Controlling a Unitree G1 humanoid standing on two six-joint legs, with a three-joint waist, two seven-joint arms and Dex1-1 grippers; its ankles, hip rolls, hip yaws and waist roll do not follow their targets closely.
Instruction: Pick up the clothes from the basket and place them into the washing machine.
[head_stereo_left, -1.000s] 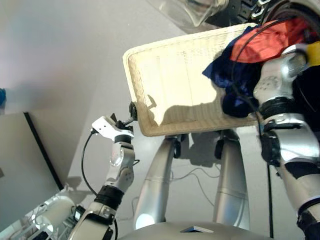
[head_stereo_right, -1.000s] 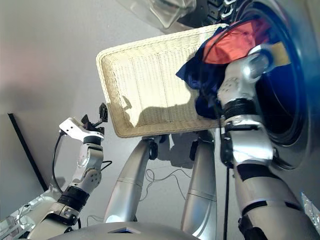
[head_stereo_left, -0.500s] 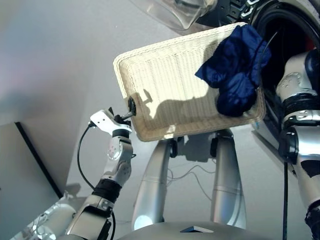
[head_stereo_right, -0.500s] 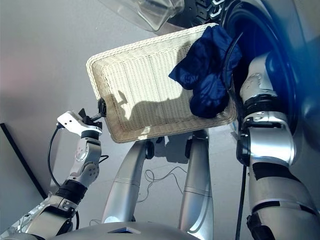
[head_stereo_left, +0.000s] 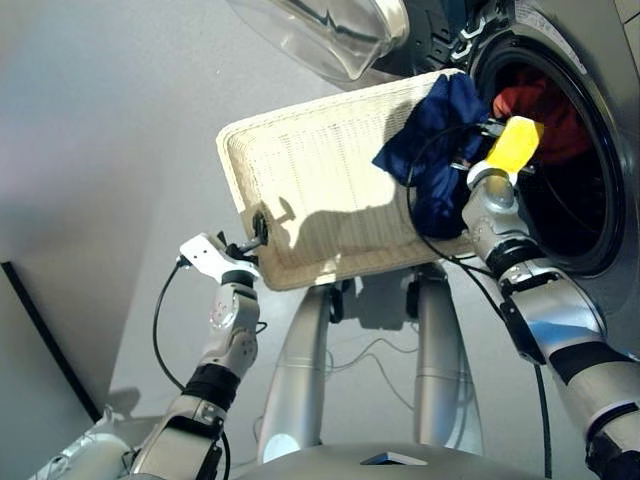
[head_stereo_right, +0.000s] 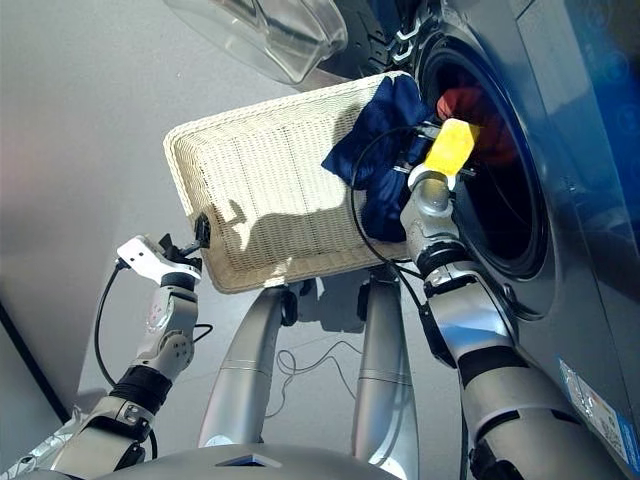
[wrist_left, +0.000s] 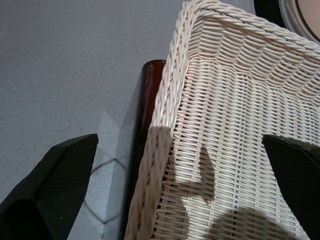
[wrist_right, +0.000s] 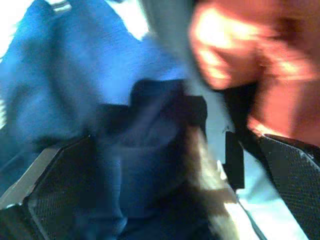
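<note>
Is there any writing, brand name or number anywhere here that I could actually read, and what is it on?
None can be read.
A small label low on the washing machine front carries print, too small to make out.
The basket, the navy garment and both arms show no lettering.

The left tool's (wrist_left: 175, 200) two black fingers (wrist_left: 50, 185) stand wide apart on either side of the cream wicker basket's (wrist_left: 225, 125) woven corner rim, with a dark reddish-brown bar (wrist_left: 142, 115) just beside that rim over grey floor (wrist_left: 65, 65).
</note>
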